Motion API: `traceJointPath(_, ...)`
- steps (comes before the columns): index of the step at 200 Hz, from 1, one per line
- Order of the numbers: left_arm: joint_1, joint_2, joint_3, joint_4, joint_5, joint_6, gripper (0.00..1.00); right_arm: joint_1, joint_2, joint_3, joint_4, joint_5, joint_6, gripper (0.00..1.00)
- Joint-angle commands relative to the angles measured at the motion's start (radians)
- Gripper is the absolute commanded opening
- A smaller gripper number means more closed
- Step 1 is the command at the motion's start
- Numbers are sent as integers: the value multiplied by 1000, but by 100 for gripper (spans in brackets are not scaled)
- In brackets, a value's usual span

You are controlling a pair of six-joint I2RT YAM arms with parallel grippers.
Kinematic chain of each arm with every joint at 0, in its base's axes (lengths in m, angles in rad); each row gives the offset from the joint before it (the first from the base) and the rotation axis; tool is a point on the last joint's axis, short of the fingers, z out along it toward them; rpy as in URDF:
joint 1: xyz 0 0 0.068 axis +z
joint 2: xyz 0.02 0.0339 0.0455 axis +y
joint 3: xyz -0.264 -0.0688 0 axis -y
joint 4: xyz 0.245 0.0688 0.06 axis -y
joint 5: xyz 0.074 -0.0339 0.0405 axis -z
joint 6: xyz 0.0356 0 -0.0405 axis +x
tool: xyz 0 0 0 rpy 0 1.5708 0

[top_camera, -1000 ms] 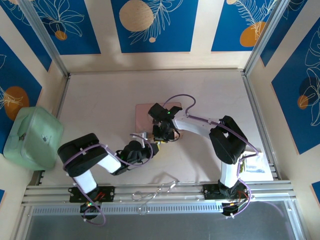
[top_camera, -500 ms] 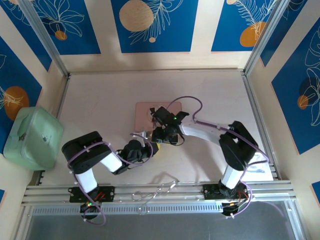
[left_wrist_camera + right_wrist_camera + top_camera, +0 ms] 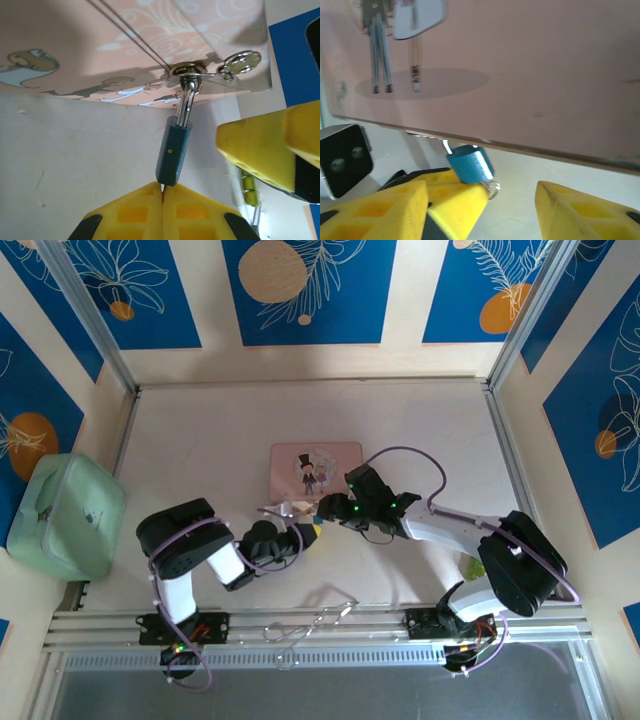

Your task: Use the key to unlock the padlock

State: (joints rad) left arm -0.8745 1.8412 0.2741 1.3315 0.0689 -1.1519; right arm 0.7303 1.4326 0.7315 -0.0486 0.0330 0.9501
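Observation:
The padlock [image 3: 173, 154] is tiny, with a blue body, and hangs by its silvery shackle from the hasp [image 3: 192, 75] of the pink tin [image 3: 315, 468]. My left gripper [image 3: 163, 187] is shut on the key [image 3: 162, 189], a thin blade that runs up into the padlock's underside. In the right wrist view the padlock [image 3: 470, 164] sits just under the tin's edge, with a small key ring [image 3: 493, 189] below it. My right gripper [image 3: 480, 195] stands open on both sides of the padlock without touching it. From above, the left gripper [image 3: 303, 533] and right gripper [image 3: 330, 508] meet at the tin's near edge.
A pale green case [image 3: 65, 515] sits beyond the left rail. White paper [image 3: 515, 575] lies at the right edge by the right arm's base. Loose cables [image 3: 320, 620] run along the front rail. The tin lies flat in mid-table.
My right arm has swung off the tin toward the right and nearer, uncovering the lid, and its gripper has opened. The left gripper stays at the padlock.

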Motion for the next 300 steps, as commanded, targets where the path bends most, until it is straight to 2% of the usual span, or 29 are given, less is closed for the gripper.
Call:
traceJointPath(1,19,17,-18,77,11,-25,0,7,30,20,53,-36,-37,62)
traceJointPath(25,20,13,-18,77,15,-23,0,23,77,76,-27,2,-59,62)
traceJointPath(54,20,13,-18,77,14,-25,0,51,128,141,-114,48,-60,55)
traceJointPath(86,19,10,-18,77,16,-22,0,88,159,196,-187,100,-70,53)
traceJointPath(139,21,3,-21,77,14,-17,0,89,201,231,-276,143,-27,50)
traceJointPath(167,20,0,-21,77,17,-18,0,96,220,242,-271,137,-36,56)
traceJointPath(199,20,0,-22,77,14,-20,0,98,242,272,-279,140,-52,50)
traceJointPath(237,21,-2,-22,77,16,-24,0,97,282,315,-293,133,-73,48)
traceJointPath(262,22,-7,-25,76,14,-27,0,96,302,331,-299,133,-76,42)
traceJointPath(300,23,-11,-33,77,7,-30,0,99,303,332,-311,137,-77,19)
